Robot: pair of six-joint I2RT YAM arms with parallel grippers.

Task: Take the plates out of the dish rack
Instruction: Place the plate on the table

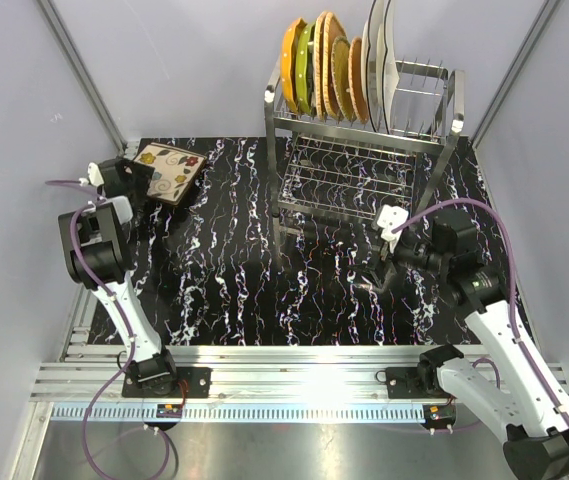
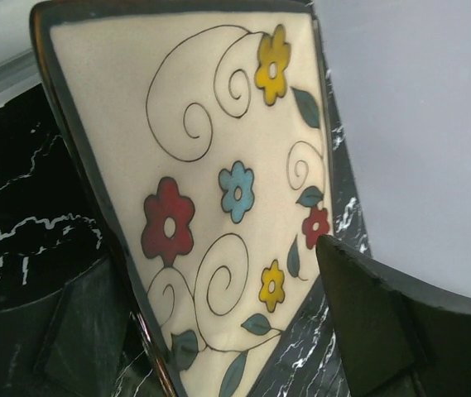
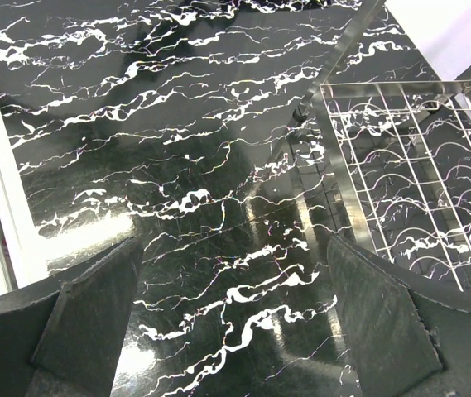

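Left gripper (image 2: 227,324) wide around floral plate (image 2: 218,124), table's (image 1: 224,290) far-left corner: drop-off step, I'd say. Right gripper (image 3: 235,318) wide, empty, beside rack (image 1: 364,170); next: reach top-tier plates (image 1: 329,65).

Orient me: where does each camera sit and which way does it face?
Top external: above and behind the bases, looking down on table, dish rack, left arm, right arm.
Left wrist: looks past left fingers at floral plate.
Right wrist: looks down between right fingers at table and dish rack's lower tier.
Shared: floral plate in top and left wrist; dish rack in top and right wrist.
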